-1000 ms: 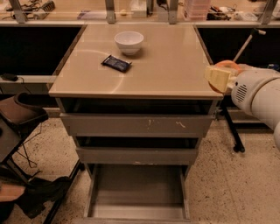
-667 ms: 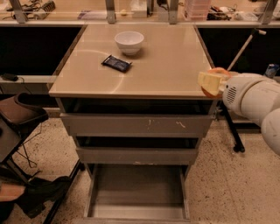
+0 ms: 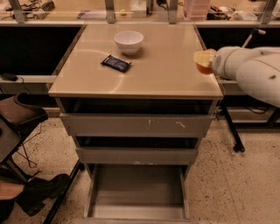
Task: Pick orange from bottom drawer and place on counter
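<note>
My gripper [image 3: 204, 61] comes in from the right on a white arm and hangs over the right edge of the beige counter [image 3: 144, 65]. It is shut on the orange [image 3: 204, 68], which shows below the pale fingers [image 3: 203, 57], just above the counter top. The bottom drawer [image 3: 136, 192] is pulled open at the foot of the grey cabinet and its tray shows nothing inside.
A white bowl [image 3: 128, 41] and a dark flat packet [image 3: 116, 63] lie on the counter's back left. Two shut grey drawer fronts [image 3: 135, 124] sit above the open one. A cluttered workbench [image 3: 140, 11] runs behind. A chair [image 3: 19, 114] and a shoe [image 3: 41, 190] are at the left.
The gripper with the orange has moved left and away from the camera, from beside the cabinet's right edge to over the counter's right edge.
</note>
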Robot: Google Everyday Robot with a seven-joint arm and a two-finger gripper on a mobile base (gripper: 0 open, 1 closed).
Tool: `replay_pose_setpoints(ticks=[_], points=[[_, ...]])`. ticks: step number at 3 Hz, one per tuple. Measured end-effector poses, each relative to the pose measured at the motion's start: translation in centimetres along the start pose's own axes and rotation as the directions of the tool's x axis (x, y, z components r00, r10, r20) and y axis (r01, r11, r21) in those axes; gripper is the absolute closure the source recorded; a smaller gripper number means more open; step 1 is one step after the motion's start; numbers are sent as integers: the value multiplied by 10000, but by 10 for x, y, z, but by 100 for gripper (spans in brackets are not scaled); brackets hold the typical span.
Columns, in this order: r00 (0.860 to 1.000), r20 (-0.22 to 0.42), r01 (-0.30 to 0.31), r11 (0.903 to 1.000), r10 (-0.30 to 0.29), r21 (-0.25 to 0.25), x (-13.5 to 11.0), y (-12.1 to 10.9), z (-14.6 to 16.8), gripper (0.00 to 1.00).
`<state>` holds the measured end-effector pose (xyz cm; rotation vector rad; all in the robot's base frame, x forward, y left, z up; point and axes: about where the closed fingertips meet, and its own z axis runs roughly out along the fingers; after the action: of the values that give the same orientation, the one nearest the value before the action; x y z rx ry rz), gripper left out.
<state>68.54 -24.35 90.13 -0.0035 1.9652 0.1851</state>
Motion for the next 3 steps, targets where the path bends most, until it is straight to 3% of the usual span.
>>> replay_pose_setpoints(ticks=[1,2,3], points=[[9991,216,-358,9992,353,198,-38,7,67,100],[9975,-6,-711,9972,712,215,-36,28,118,100],[9968,-107,-796,9965,794,-237,-17,53,132,100]])
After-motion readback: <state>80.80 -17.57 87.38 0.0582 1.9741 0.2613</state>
